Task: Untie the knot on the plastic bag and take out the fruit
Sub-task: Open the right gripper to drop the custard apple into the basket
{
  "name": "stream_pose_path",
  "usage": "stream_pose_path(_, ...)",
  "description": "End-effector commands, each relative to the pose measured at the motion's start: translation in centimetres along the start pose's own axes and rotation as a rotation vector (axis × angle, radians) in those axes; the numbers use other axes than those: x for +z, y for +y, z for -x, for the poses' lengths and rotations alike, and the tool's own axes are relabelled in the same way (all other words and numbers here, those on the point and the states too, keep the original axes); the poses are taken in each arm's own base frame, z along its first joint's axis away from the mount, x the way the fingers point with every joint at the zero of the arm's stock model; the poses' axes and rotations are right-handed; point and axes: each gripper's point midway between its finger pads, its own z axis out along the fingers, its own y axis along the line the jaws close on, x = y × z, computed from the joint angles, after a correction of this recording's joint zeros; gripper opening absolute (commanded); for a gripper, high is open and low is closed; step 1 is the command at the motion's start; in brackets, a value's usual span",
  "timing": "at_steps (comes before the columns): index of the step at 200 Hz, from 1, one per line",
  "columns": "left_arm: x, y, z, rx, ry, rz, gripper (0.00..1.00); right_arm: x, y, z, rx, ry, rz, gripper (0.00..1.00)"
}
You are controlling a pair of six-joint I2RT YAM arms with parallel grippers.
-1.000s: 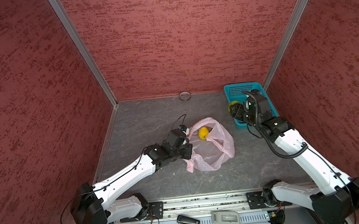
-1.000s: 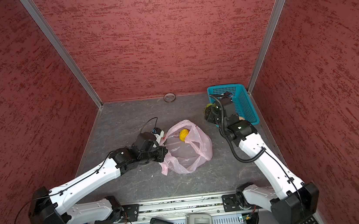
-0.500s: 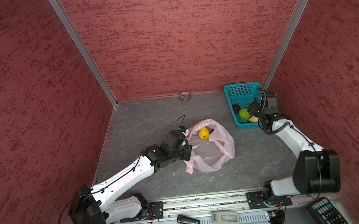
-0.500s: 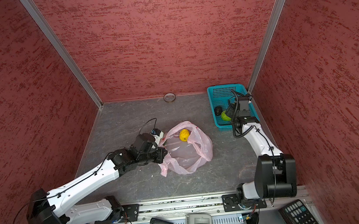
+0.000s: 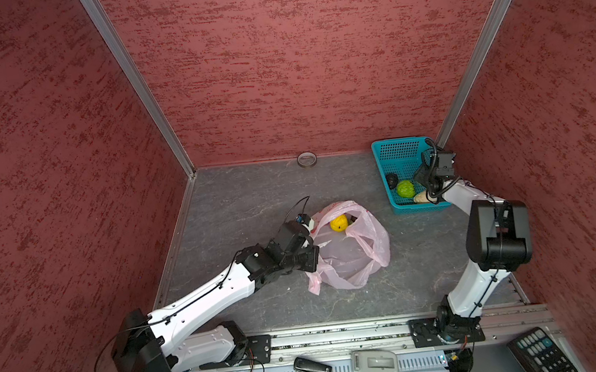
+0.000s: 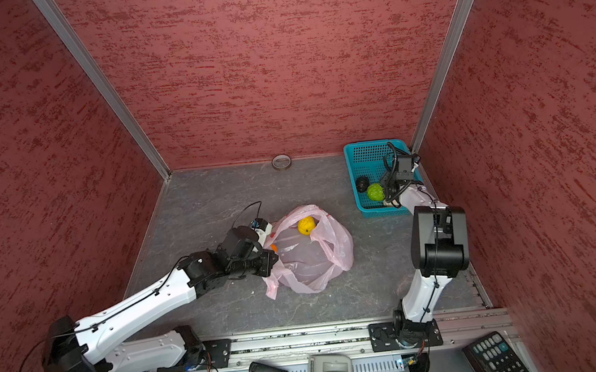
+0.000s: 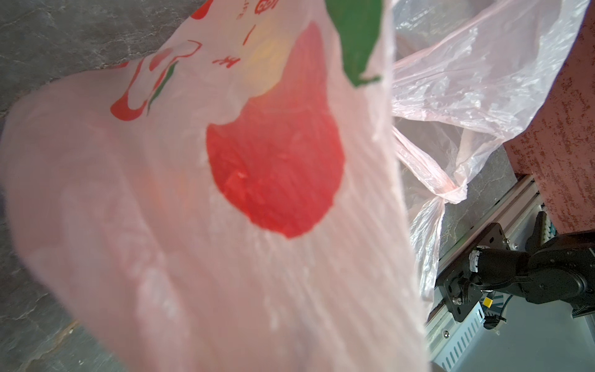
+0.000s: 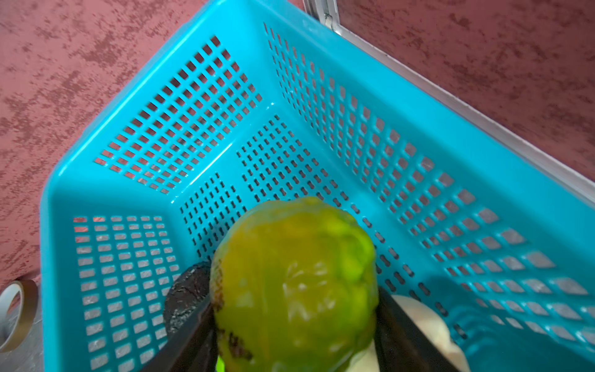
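The pale pink plastic bag lies mid-floor with its mouth gaping. A yellow fruit sits in that mouth, and an orange one peeks out by my left gripper. The left gripper is shut on the plastic bag's left edge, and the bag's printed film hides its fingers in the left wrist view. A bunched twist of handle strip shows there; whether it is the knot I cannot tell. My right gripper is shut on a green fruit just above the teal basket's floor.
The teal basket stands in the back right corner and holds a blackish fruit and a beige one. A tape roll lies at the back wall. A black remote and a keypad lie along the front rail.
The right arm has folded back and carried the green fruit from the basket's left front corner to inside the basket. The left gripper and the bag have stayed put.
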Motion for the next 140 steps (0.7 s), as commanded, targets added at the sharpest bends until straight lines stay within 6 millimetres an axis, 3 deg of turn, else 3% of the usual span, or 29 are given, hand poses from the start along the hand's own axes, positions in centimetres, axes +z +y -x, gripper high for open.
stream_pose_path(1,-0.5,0.7,-0.5,-0.011,-0.001,0.028,0.00,-0.3,0.8,1.7,-0.009,-0.032,0.017,0.74)
stream_pose_path(51,-1.1,1.4,-1.0,-0.014,-0.001,0.052,0.00,-0.6,0.9,1.9,-0.041,-0.027,0.007,0.83)
stream_pose_path(87,-1.2,1.5,-1.2,-0.010,0.004,0.058,0.00,-1.2,1.1,2.0,-0.042,-0.023,0.022,0.84)
stream_pose_path(140,-1.5,2.0,-1.9,-0.006,0.018,0.065,0.00,-4.2,2.9,-0.2,-0.067,0.026,0.103,0.84)
